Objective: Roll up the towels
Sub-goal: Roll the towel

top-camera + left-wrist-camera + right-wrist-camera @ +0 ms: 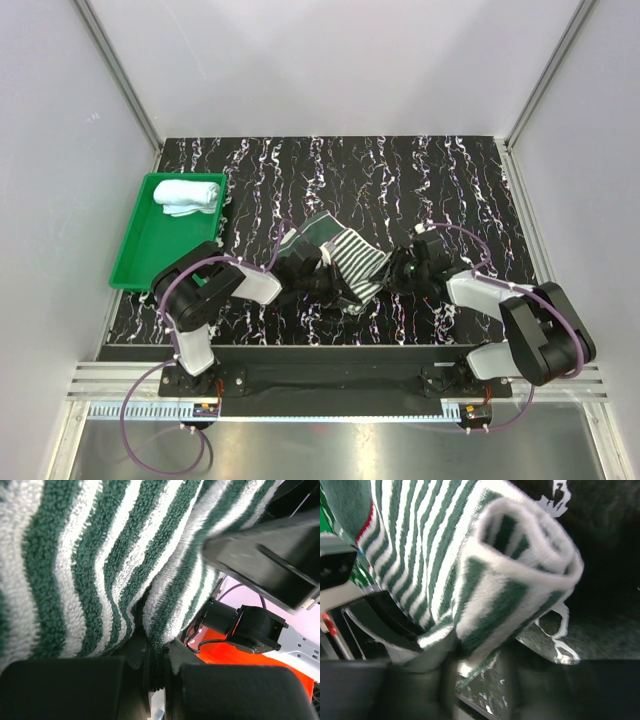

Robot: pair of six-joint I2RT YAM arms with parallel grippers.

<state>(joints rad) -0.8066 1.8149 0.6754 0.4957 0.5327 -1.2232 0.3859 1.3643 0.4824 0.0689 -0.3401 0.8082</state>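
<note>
The striped towel [345, 255], dark green and white, lies bunched at mid-table between both grippers. My left gripper [305, 270] is shut on its left edge; in the left wrist view a fold of the striped towel [100, 555] is pinched between the closed jaws of the left gripper [155, 652]. The right end of the striped towel [520, 570] is curled into a loose roll. My right gripper [477, 655] has its blurred fingers apart around the roll's lower corner, with tabletop showing between them. The light blue towel [187, 195] sits rolled in the tray.
The green plastic tray [135, 250] stands at the left edge of the black marbled table [400, 180]. White walls with metal rails close in the back and sides. Both arm bases sit at the near edge.
</note>
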